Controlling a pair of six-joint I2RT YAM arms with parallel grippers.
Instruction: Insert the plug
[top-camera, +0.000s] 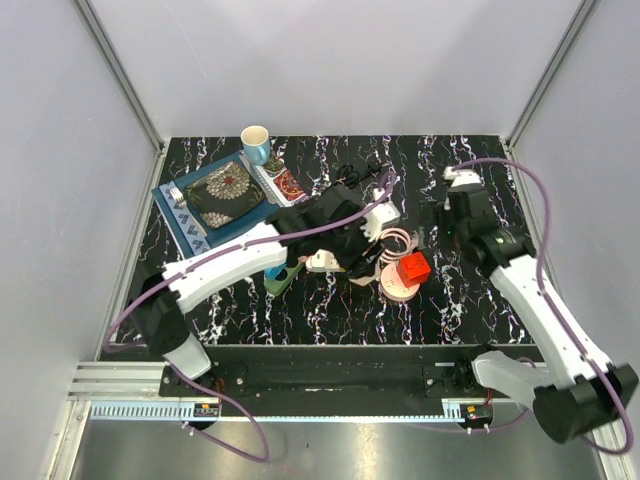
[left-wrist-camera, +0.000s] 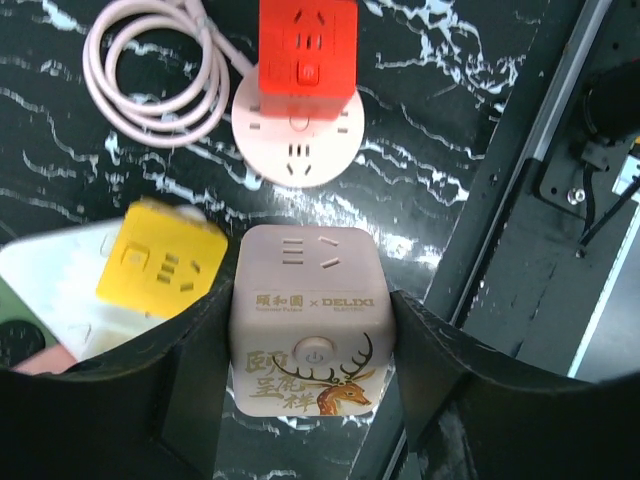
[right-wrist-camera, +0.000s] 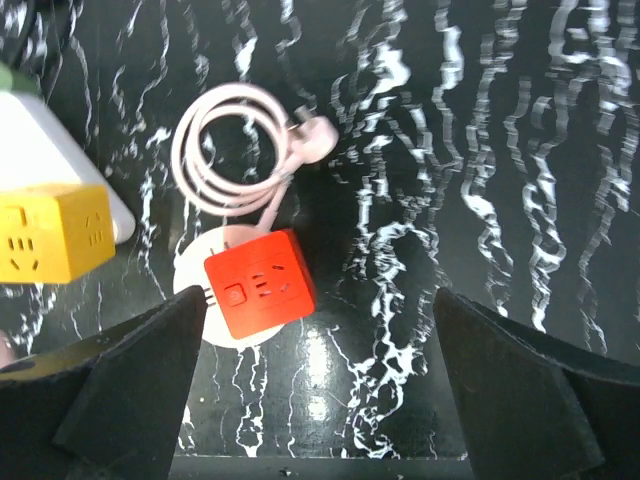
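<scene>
Pink DELIXI cube plug (left-wrist-camera: 312, 340) clamped in left gripper (left-wrist-camera: 310, 300), just beside yellow cube (left-wrist-camera: 160, 258) near front edge of table (left-wrist-camera: 430, 120); right gripper (right-wrist-camera: 318, 320) wide open, empty, above red cube (right-wrist-camera: 260, 283); pins hidden underneath, so may go in skewed or clip yellow cube.
</scene>
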